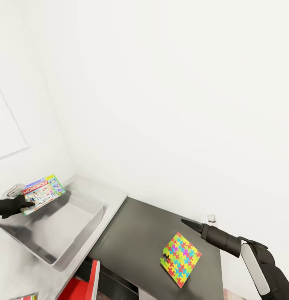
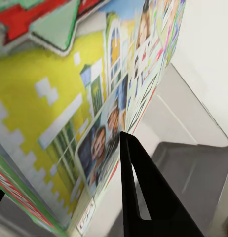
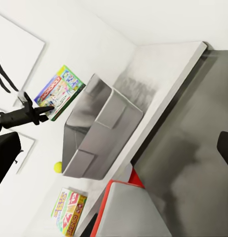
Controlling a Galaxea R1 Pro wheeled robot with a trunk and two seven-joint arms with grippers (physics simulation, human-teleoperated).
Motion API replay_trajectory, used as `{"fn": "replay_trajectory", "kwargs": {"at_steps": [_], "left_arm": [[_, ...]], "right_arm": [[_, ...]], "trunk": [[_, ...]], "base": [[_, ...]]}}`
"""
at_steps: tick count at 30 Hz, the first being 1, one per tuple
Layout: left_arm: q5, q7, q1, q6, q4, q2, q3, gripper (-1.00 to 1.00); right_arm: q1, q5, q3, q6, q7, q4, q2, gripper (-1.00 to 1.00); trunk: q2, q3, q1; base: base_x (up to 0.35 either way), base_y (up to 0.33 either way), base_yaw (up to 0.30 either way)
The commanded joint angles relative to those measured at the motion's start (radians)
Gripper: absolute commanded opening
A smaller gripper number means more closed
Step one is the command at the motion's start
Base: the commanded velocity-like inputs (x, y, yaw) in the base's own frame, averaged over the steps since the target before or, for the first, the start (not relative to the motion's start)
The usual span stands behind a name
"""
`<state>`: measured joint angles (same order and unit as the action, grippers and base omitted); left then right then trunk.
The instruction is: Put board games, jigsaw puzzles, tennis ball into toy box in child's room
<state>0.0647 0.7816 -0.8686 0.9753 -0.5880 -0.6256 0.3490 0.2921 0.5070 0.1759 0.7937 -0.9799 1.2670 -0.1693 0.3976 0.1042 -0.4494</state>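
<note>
The Monopoly box [image 1: 42, 193] is held by the left fingers [image 1: 28, 203] over the bin's [image 1: 84, 231] rim at 11 o'clock. It should be carried inward, levelled, then released low. The right fingers' [image 1: 190, 223] spread cannot be told.

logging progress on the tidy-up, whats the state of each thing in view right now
Monopoly box: held in the left claw, tilted above the toy box's far end
toy box: on the light table, nothing seen inside
jigsaw puzzle: flat on the dark counter
tennis ball: on the table beside the toy box
yellow-red-green game box: flat on the table
right claw: free above the counter
</note>
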Motion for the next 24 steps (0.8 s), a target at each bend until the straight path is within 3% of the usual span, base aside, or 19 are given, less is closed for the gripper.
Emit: {"fn": "replay_trajectory", "kwargs": {"at_steps": [1,24], "left_arm": [[0.007,-0.003,-0.001,0.008,0.0,0.0,0.001,-1.0],[0.004,0.002,-0.001,0.051,0.003,0.003,-0.001,-1.0]], "right_arm": [[0.001,0.003,0.001,0.005,-0.001,0.0,0.0,1.0],[0.001,0.004,0.0,0.005,-0.001,0.0,-0.001,1.0]], "trunk": [[0.002,0.004,-0.001],[0.002,0.036,-0.001]], "base": [[0.0,0.0,0.0],[0.0,0.0,0.0]]}}
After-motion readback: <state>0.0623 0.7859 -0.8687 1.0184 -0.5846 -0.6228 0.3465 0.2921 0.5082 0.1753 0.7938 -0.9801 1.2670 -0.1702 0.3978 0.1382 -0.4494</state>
